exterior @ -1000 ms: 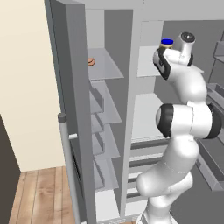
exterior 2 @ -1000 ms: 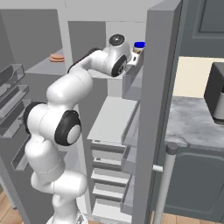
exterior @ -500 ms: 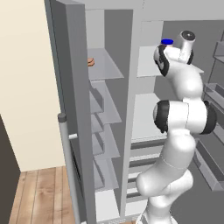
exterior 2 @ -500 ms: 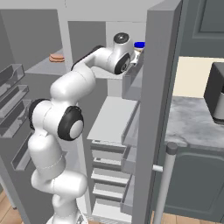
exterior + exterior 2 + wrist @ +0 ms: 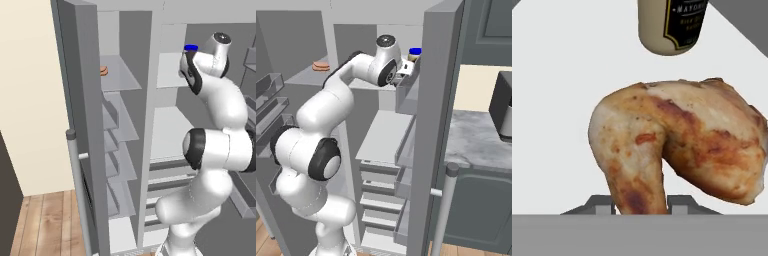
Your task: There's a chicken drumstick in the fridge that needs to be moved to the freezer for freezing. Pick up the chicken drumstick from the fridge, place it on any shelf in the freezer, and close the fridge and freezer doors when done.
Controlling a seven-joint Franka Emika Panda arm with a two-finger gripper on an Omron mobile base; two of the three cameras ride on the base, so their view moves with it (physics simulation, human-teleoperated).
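The chicken drumstick [image 5: 677, 145], golden-brown and lumpy, lies on a white fridge shelf [image 5: 557, 75] right in front of the hand. Its thin end sits between the two dark finger tips of my gripper [image 5: 641, 205], which press in on both sides of it. In the base views my hand [image 5: 189, 67] reaches into the top shelf of the fridge [image 5: 170, 125], beside the blue-lidded jar [image 5: 190, 48]. The freezer [image 5: 120, 125] stands open to the left, with thin pale shelves. Both doors are open: the freezer door [image 5: 82, 125] and the fridge door [image 5: 433, 125].
A mayonnaise jar [image 5: 672, 25] stands just behind the drumstick. A small brown item [image 5: 103, 70] lies on the freezer's top shelf. Door bins [image 5: 406, 95] line the fridge door close to my hand. Grey drawers [image 5: 378, 192] fill the fridge's lower part. A stone counter [image 5: 481, 140] lies right.
The fingers have closed from wide apart onto the drumstick's thin end. The arm has begun to draw back from the top fridge shelf.
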